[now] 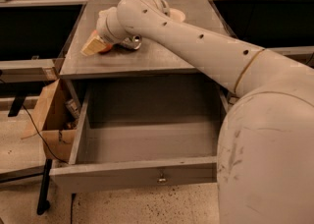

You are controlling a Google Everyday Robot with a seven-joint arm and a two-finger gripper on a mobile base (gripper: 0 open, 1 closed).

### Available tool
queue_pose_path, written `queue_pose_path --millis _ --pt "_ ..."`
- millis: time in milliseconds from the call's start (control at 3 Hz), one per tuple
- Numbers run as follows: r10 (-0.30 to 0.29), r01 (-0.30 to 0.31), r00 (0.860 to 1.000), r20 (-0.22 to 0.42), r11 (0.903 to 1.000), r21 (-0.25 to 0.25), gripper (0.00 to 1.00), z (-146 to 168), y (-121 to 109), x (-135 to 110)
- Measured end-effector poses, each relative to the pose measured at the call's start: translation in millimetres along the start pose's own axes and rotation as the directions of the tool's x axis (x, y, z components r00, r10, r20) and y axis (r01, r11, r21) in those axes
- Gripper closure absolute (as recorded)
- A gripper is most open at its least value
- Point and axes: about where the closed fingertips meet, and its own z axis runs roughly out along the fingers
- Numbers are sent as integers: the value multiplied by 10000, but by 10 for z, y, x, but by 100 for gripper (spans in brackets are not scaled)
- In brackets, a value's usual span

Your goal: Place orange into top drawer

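The top drawer (132, 175) is pulled wide open below the grey cabinet top (162, 58). It is empty, and a small metal knob (161, 179) sits on its front panel. My gripper (94, 46) is low over the left part of the cabinet top, reaching from the right. A small patch of the orange (106, 48) shows right at the gripper's tip; the rest of it is hidden by the gripper. I cannot tell whether the orange is held.
A crushed silver can (131, 43) lies on the cabinet top just right of the gripper. My big white arm (206, 46) crosses the cabinet's right side. An open cardboard box (49, 115) stands left of the drawer. Dark shelving runs along the back.
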Motion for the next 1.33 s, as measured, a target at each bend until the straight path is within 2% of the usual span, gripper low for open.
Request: queue_pose_path --millis 333,1333 --pt "-2 3 9999 -126 9999 125 27 -25 -32 86" --pt "78 -86 9993 -373 9997 -218 35 91 36 237"
